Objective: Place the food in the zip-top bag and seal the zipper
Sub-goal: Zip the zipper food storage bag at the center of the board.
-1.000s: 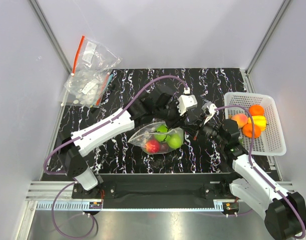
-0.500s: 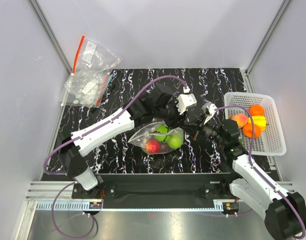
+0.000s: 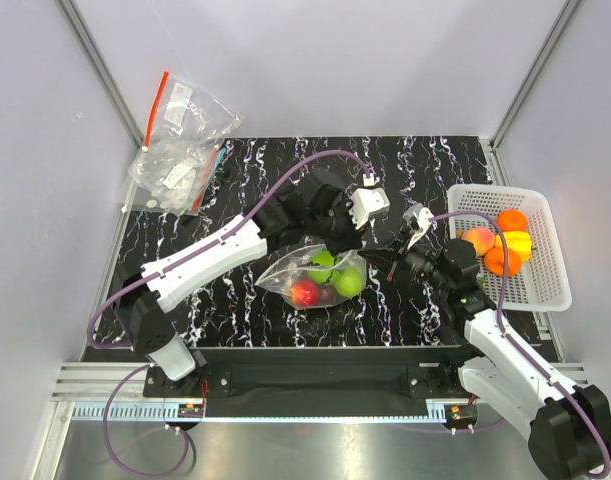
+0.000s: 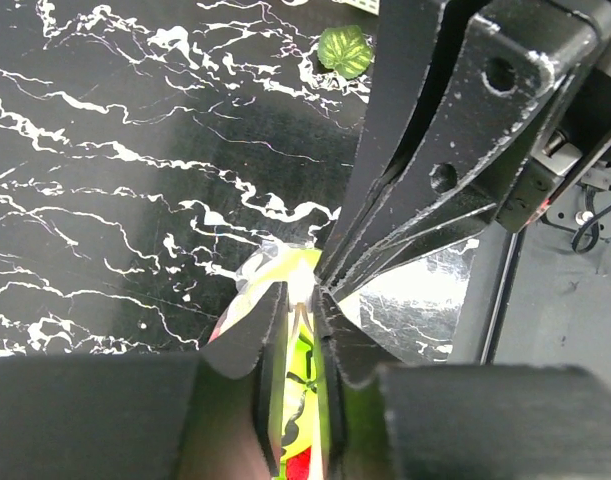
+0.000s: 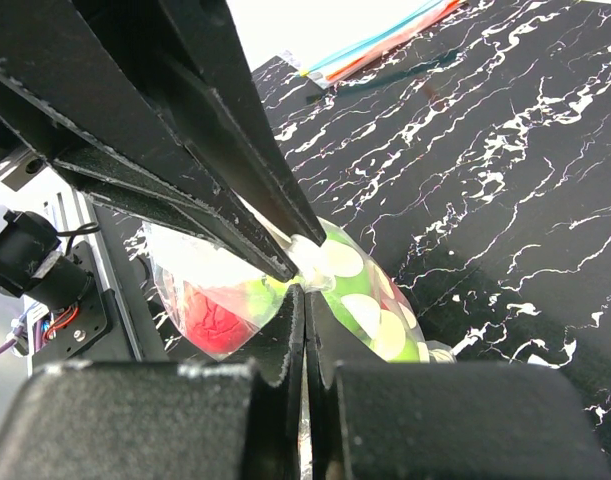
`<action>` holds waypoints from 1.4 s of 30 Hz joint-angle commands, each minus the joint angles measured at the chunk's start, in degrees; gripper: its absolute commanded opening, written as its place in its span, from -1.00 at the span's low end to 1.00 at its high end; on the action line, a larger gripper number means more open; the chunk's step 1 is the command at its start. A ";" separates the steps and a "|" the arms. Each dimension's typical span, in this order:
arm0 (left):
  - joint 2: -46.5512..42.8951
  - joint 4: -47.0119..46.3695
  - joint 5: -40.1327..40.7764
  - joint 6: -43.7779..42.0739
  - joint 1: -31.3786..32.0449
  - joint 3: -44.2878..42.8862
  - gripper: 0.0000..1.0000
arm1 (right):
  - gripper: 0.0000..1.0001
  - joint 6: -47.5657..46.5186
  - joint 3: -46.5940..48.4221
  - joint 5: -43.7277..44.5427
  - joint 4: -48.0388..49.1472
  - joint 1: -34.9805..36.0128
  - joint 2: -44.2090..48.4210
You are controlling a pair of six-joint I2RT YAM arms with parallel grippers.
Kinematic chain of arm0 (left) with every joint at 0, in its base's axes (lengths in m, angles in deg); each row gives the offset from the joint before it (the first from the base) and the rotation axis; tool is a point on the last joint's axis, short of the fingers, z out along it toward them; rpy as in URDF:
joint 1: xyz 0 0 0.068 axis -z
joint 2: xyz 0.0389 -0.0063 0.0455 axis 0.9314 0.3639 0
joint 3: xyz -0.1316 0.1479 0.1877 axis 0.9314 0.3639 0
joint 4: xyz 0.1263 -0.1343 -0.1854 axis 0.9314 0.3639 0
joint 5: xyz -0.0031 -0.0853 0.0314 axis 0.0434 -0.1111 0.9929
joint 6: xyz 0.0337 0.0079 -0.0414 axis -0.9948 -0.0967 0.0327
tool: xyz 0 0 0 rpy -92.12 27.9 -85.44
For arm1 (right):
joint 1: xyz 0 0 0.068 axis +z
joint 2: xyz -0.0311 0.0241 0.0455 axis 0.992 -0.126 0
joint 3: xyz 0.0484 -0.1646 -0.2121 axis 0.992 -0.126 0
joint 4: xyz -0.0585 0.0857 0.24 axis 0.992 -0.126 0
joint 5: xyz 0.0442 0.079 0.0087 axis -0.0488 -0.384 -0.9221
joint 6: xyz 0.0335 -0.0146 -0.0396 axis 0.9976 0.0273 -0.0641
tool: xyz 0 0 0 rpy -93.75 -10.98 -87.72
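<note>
Held upright near the middle of the black marbled table, the zip-top bag holds food: two green pieces, a red one and a darker one beneath them, all showing through the dotted film.

The left gripper comes down on the bag's far upper edge. In its wrist view the jaws are drawn narrow, with the bag's mouth edge pinched between the two fingers. The zipper itself is too pale to pick out there.

The right gripper reaches in from the right, its jaws pressed together on the bag's right-hand corner (a small bunch of film sits right at the fingertips). The two grippers are just beside each other, both on the same end of the bag.

A white basket at the table's right edge holds orange, yellow and peach-coloured fruits. A clear undotted bag with a red strip lies at the far left corner, well apart from both arms.
</note>
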 commanded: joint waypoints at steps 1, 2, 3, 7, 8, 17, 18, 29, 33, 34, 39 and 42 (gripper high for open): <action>0.07 -0.01 -1.82 -0.18 -0.26 -1.13 -0.71 | -0.99 0.27 0.07 -0.14 1.54 0.61 0.95; -0.02 -0.10 -2.34 -0.18 -0.26 -0.95 -0.78 | -1.00 0.27 -0.02 -0.14 1.54 0.61 0.95; -0.02 -0.27 -3.39 -0.53 -0.26 -0.69 -0.82 | -1.00 0.18 0.07 -0.05 1.63 0.61 1.03; -0.02 -1.41 -4.63 -0.44 -0.26 -0.42 -0.97 | -1.00 0.18 0.07 -0.31 1.63 0.52 1.12; -0.02 -1.59 -4.81 -0.62 -0.26 -0.51 -0.99 | -1.00 0.18 -0.11 -0.31 1.63 0.52 1.03; -1.60 1.31 -1.39 -1.59 -0.52 0.10 -1.00 | -1.00 0.27 -0.19 2.23 0.58 0.34 1.82; -1.95 1.31 -0.86 -1.59 -0.78 1.32 -1.00 | -1.00 0.27 -0.19 3.37 0.23 0.52 2.43; -7.75 -0.80 3.36 0.61 -1.14 9.16 -1.00 | -1.00 0.44 -0.72 15.76 -5.22 0.52 6.13; -8.54 0.26 3.81 0.70 -1.31 8.19 -1.00 | -1.00 0.35 -1.33 16.75 -4.63 0.52 7.62; -8.63 -0.01 3.37 0.70 -1.23 8.02 -1.00 | -1.00 0.44 -1.77 15.61 -3.74 0.52 7.71; -6.97 -0.01 1.61 0.79 -1.31 4.86 -1.00 | -0.63 -0.79 -1.16 9.27 -2.51 0.52 5.52; -5.12 -0.01 0.46 0.70 -1.05 2.83 -1.00 | -0.49 -1.31 -0.81 7.16 -1.89 0.52 4.11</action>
